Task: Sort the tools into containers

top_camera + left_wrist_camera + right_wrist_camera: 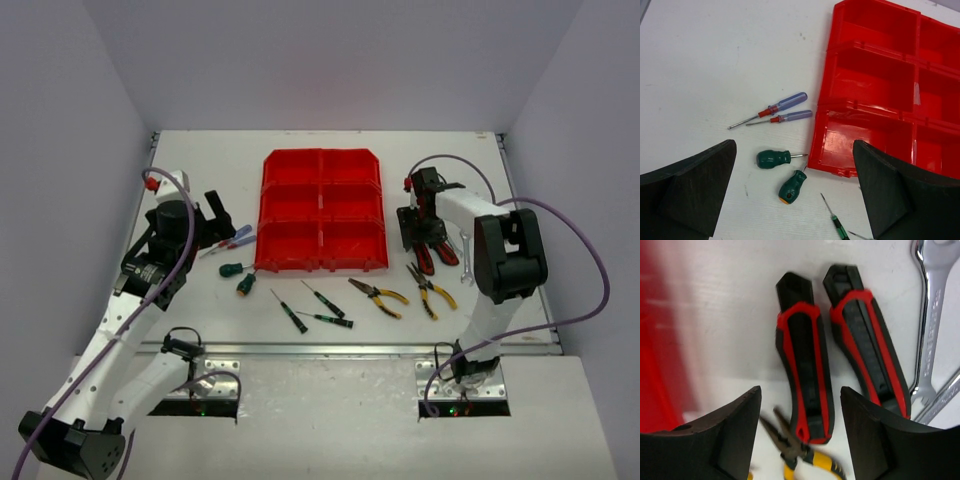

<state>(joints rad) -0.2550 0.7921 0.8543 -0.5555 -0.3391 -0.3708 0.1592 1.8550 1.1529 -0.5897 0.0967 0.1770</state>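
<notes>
The red containers [320, 210] stand mid-table, a block of six open compartments, also in the left wrist view [880, 90]. My right gripper [420, 232] hangs low over the red/black utility knives. In its wrist view the gripper [800, 405] is open, and its jaws straddle one handle [805, 375] without touching it. My left gripper [222, 215] is open and empty above two stubby green screwdrivers [772, 159] [792, 186]. Two blue screwdrivers [785, 104] lie beside the bin.
Three thin green screwdrivers [290, 310] and two yellow pliers [378, 297] [432, 290] lie in front of the bin. Silver wrenches [930, 330] lie just right of the red/black utility knives. White walls close in the table's sides and back.
</notes>
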